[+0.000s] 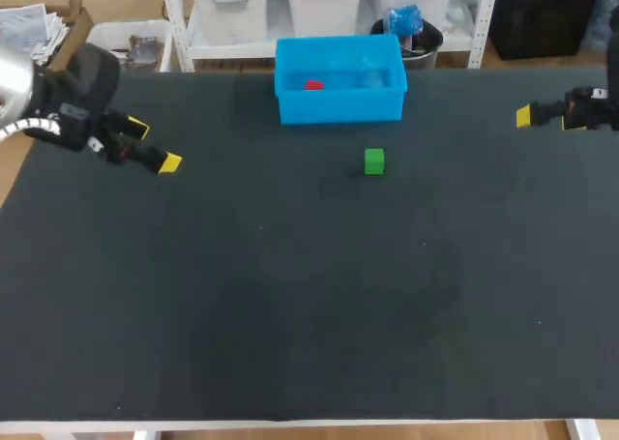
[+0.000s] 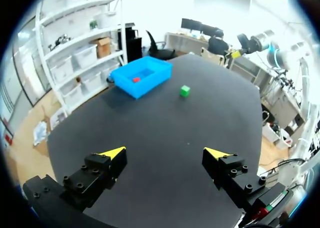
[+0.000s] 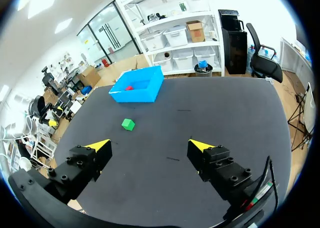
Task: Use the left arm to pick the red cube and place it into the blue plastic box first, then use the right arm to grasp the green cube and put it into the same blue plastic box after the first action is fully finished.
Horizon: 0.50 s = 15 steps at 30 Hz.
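The red cube (image 1: 313, 85) lies inside the blue plastic box (image 1: 340, 106) at the table's far middle; it also shows in the box in the left wrist view (image 2: 136, 79) and the right wrist view (image 3: 129, 88). The green cube (image 1: 374, 161) sits on the black tabletop just in front of the box, between the two grippers (image 2: 185, 90) (image 3: 128, 124). My left gripper (image 1: 153, 146) hangs open and empty over the table's left side. My right gripper (image 1: 542, 117) is open and empty at the far right edge.
The blue box (image 2: 141, 76) stands near the table's far edge. The black tabletop (image 1: 309, 295) stretches bare between the grippers and the green cube.
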Each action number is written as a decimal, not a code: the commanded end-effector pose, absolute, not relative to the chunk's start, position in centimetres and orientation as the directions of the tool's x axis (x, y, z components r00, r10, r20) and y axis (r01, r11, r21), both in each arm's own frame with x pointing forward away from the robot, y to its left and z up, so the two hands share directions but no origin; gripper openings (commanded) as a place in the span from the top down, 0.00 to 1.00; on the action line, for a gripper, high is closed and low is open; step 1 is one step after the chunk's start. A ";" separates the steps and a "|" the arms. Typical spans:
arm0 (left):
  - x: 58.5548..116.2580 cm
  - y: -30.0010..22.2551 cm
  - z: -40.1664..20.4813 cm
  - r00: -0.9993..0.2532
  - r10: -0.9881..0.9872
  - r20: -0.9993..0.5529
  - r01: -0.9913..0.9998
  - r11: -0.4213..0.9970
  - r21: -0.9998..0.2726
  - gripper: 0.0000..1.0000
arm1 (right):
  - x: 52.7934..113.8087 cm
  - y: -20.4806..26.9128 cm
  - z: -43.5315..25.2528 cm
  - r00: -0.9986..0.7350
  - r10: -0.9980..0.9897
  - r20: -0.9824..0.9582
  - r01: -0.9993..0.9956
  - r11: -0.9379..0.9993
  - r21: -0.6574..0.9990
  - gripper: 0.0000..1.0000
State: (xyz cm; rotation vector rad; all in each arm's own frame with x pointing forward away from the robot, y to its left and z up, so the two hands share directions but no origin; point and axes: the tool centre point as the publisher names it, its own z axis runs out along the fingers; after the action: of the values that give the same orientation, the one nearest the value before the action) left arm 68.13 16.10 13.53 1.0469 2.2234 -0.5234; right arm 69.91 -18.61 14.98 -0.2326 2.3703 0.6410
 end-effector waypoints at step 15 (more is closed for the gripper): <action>68.8 15.7 13.3 -0.417 0.506 -0.755 0.849 0.514 -0.124 0.00 | 70.0 -18.6 14.9 -0.765 0.000 -0.644 -0.323 0.864 0.385 0.00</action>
State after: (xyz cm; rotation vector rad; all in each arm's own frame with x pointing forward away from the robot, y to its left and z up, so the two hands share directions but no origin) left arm 68.57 15.74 13.41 1.0974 2.0942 -0.6580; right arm 69.91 -18.61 14.98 -0.2326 2.3703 0.6410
